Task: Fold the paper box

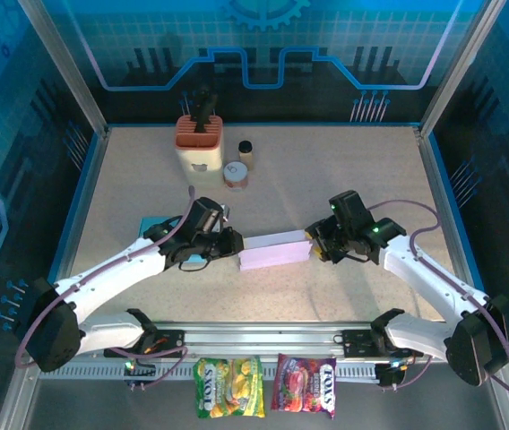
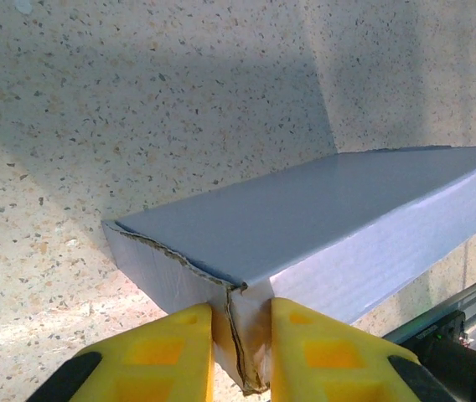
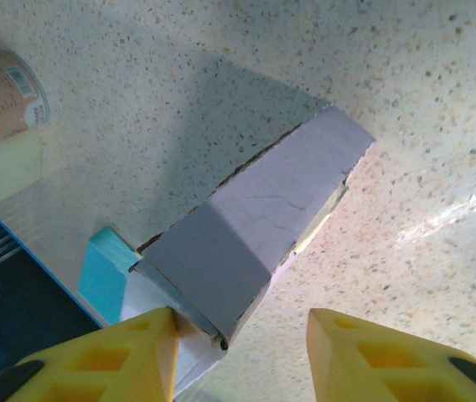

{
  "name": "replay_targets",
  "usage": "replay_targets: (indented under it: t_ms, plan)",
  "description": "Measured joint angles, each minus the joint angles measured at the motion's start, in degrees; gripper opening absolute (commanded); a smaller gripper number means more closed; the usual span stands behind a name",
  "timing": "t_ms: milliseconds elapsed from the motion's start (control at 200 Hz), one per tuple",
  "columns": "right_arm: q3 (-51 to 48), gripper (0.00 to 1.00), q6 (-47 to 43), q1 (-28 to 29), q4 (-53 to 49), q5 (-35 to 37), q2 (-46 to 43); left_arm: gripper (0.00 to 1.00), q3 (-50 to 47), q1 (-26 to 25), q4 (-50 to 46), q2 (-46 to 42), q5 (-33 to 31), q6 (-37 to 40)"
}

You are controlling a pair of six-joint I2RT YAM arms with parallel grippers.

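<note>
Two claws sit at opposite ends of the paper box (image 1: 272,252), which is held lengthwise above the worktop (image 1: 344,179), about midway between the arms in the top view. The left claw (image 1: 234,245) is at the box's left end and the right claw (image 1: 312,247) is at its right end. A knife block (image 1: 199,141), a can (image 1: 235,175) and a small jar (image 1: 245,150) stand close together at the back.

Seen from the left wrist, the yellow fingers (image 2: 171,352) stand close together with the box's ragged end corner pinched between them, so this claw is clamped on the box. The closed top face runs away to the right, and the box is held up off the speckled surface.

From the right wrist, the fingers (image 3: 104,360) stand apart and grip nothing. The near end of the box reaches down between them, closer to the finger on the picture's left. A seam along its side looks slightly open, though I cannot tell whether an end flap is tucked.

My reading is that the step in hand is closing up the box's ends, with the left claw steadying it while the right lines up on its own end. The next move probably calls for the right claw to press or pinch that end shut squarely. The left grip should hold firm enough to stop sliding without creasing the thin card.
</note>
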Motion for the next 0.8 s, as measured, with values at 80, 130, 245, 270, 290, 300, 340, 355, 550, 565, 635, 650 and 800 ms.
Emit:
replay_targets:
  t_ms: [80, 130, 245, 270, 290, 300, 340, 355, 550, 565, 635, 650, 800]
  plan:
    - [2.34, 0.55, -4.04, 1.01, -3.06, 1.07, 0.90, 0.19, 0.22, -0.33, -0.28, 0.00, -0.44, 0.22]
    - [4.81, 0.58, -6.71, 2.43, -6.10, 1.66, 1.99, 0.19, 0.46, -0.72, 0.13, 0.35, -0.44, 0.44]
    - [10.03, 0.62, -12.07, 5.84, -10.23, 2.12, 3.37, 0.18, 0.83, -1.31, 0.68, 1.20, -0.44, 0.85]
    - [10.54, 0.63, -12.55, 6.29, -10.54, 2.08, 3.37, 0.18, 0.87, -1.31, 0.76, 1.27, -0.44, 0.85]
    - [10.69, 0.63, -13.00, 6.51, -10.69, 2.05, 3.32, 0.18, 0.90, -1.36, 0.83, 1.29, -0.44, 0.85]
    - [10.69, 0.63, -12.98, 6.64, -10.67, 2.05, 3.28, 0.18, 0.90, -1.38, 0.85, 1.31, -0.46, 0.85]
    - [10.58, 0.63, -13.46, 6.73, -10.93, 1.92, 3.26, 0.18, 0.90, -1.44, 0.83, 1.33, -0.48, 0.83]
    - [10.47, 0.63, -13.60, 6.78, -11.02, 1.92, 3.26, 0.18, 0.90, -1.49, 0.83, 1.33, -0.50, 0.85]
    - [7.19, 0.63, -13.55, 6.14, -11.34, 0.57, 5.25, 0.18, 1.49, -1.84, 0.85, 1.60, -0.72, 0.83]
    - [7.15, 0.63, -13.60, 6.05, -10.93, 0.33, 5.44, 0.18, 1.51, -1.90, 0.83, 1.60, -0.76, 0.83]
    - [7.13, 0.62, -14.01, 5.40, -10.38, -0.11, 5.66, 0.18, 1.53, -1.95, 0.94, 1.62, -1.18, 0.83]
    - [7.13, 0.62, -14.01, 5.31, -10.36, -0.24, 5.75, 0.18, 1.53, -1.95, 0.96, 1.62, -1.20, 0.83]
    - [7.15, 0.61, -15.34, 4.76, -10.21, -1.14, 5.88, 0.19, 1.53, -2.05, 1.05, 1.60, -1.42, 0.83]
